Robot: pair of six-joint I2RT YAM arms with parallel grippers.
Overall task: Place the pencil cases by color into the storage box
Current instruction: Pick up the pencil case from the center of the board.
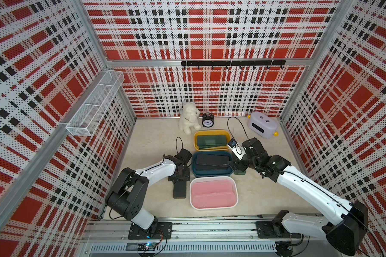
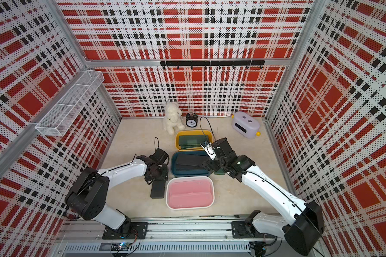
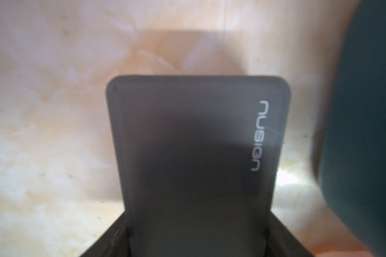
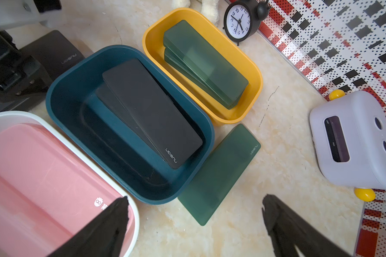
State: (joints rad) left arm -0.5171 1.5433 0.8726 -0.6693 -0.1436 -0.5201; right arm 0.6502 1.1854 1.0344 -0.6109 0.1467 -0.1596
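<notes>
The left claw (image 1: 180,180) stands low over the one loose black case (image 3: 198,155), which is held tilted off the table (image 3: 42,133). Its jaws press both long edges, a hold across the narrow width, probably because the flat face offers no purchase. The blue tub (image 4: 60,89) just beside this claw holds the stacked black cases (image 4: 152,111), so the carry looks short. The right claw (image 4: 195,219) hangs wide open and empty above a green case (image 4: 218,173). Beyond it, the yellow tub (image 4: 257,89) keeps the other green cases (image 4: 205,66). Pink cases (image 4: 31,166) fill the white tub (image 4: 9,115).
</notes>
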